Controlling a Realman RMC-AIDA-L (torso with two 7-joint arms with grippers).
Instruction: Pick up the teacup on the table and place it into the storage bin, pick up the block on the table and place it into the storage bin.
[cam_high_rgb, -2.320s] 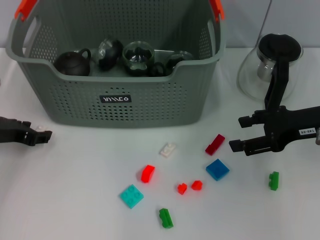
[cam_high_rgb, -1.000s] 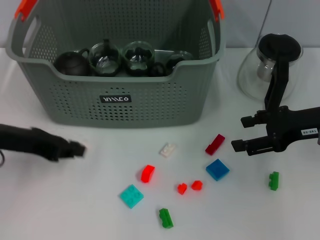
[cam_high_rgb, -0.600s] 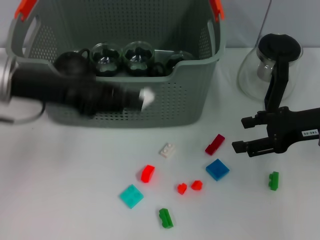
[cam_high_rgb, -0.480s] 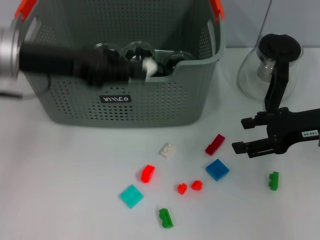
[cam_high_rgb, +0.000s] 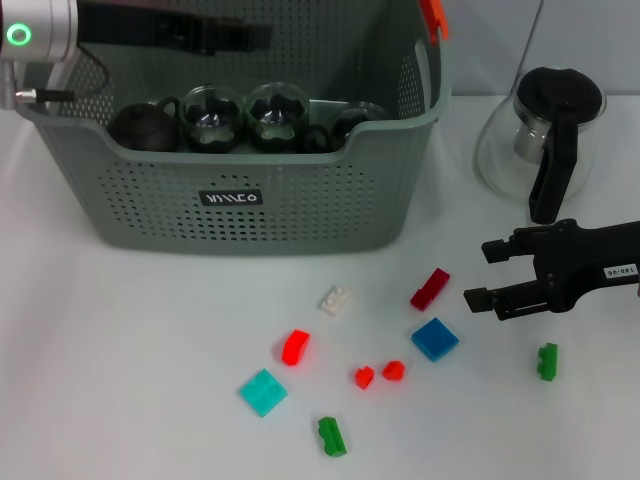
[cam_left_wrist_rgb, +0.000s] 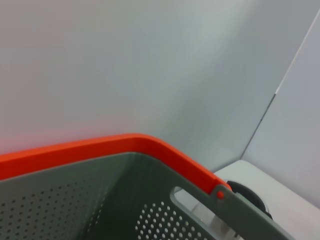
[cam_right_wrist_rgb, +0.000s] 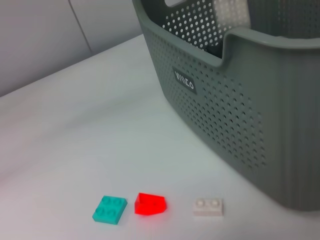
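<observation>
- White tabletop (cam_high_rgb: 120, 360), blocks scattered below the storage bin (cam_high_rgb: 300, 215).
- Left gripper (cam_high_rgb: 250, 38) over the bin; I can't tell its grip.
- Right gripper (cam_high_rgb: 478, 275), spread and empty, likely fetches the red block (cam_high_rgb: 430, 288) next.

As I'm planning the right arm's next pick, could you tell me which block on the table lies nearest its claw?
The dark red block, just left of the right claw. The blue block sits lower and the green block farther below the arm.
</observation>
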